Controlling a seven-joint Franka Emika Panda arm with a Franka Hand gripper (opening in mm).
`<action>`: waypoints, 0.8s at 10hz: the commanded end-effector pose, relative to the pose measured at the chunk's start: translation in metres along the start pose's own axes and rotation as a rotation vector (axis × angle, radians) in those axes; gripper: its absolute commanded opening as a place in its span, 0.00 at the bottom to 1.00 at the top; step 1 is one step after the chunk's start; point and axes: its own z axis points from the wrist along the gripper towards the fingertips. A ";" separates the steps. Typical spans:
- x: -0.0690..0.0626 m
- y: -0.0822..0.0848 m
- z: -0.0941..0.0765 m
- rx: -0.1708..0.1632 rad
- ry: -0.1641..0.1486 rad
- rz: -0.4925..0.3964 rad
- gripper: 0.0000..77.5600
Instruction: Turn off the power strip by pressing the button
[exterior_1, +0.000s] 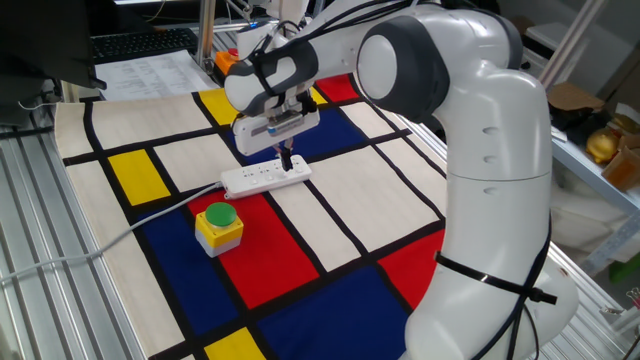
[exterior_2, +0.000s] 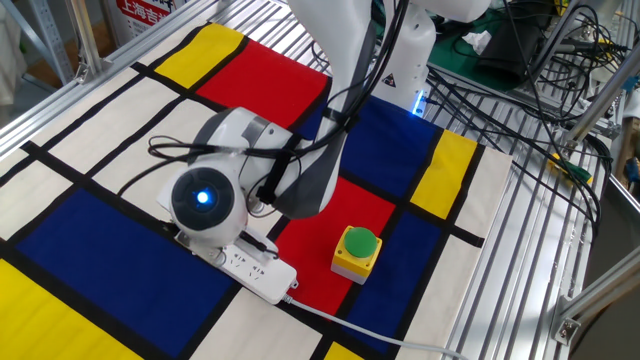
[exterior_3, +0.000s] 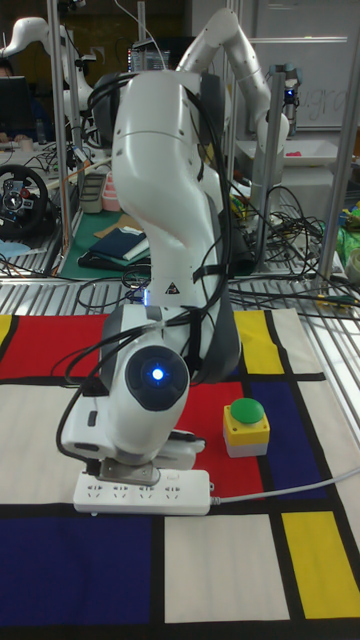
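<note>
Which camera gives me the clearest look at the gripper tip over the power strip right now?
One fixed view: the gripper tip shows unblocked, right over the far end of the power strip, away from its cable. In the other fixed view and the tall fixed view the arm's wrist housing hides the fingertips; only part of the strip shows beneath it.

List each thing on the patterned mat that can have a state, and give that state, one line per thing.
Long white plastic power strip: lying flat, cable attached, sockets unused.
Strip's tiny end button: not discernible.
Green dome button on yellow box: upright, untouched.
Robot's claw: tips down at the strip's end; shut.
</note>
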 end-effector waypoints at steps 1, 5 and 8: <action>-0.001 0.000 0.000 0.008 0.013 0.005 0.00; -0.002 0.000 0.002 0.004 0.091 0.011 0.00; -0.003 0.002 0.005 0.000 0.089 0.008 0.00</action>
